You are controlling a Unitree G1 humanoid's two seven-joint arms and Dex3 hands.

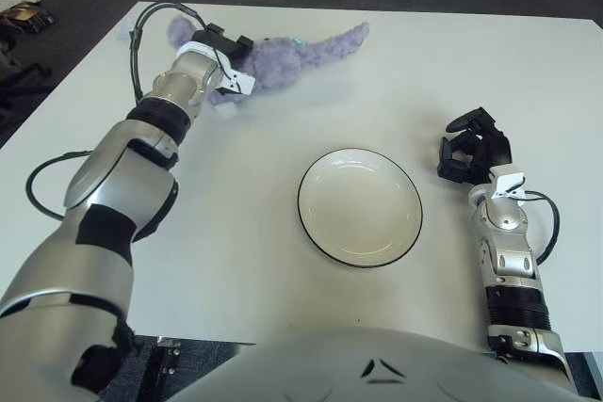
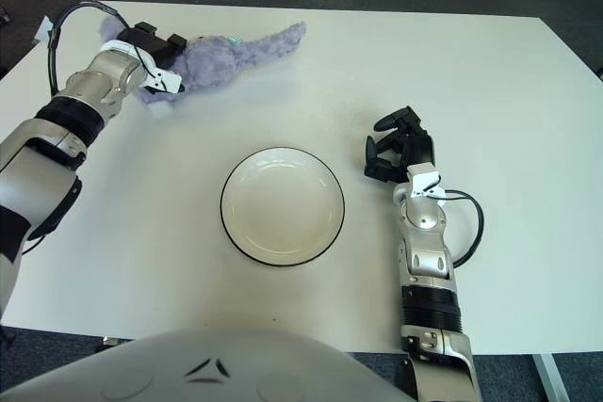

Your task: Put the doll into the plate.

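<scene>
A fluffy purple doll (image 1: 283, 54) lies near the table's far left edge, its long tail (image 1: 341, 40) pointing right. My left hand (image 1: 226, 44) is on the doll's left end with its dark fingers half open on the plush; one ear (image 1: 176, 30) sticks out to the left of the hand. A white plate (image 1: 359, 206) with a dark rim sits bare at the middle of the table, well in front of and to the right of the doll. My right hand (image 1: 471, 150) shows to the right of the plate, fingers curled, holding nothing.
The white table (image 1: 236, 233) runs to a dark floor beyond its far edge. A black cable (image 1: 141, 30) loops off my left wrist beside the doll. Small items (image 1: 24, 14) lie off the table at the far left.
</scene>
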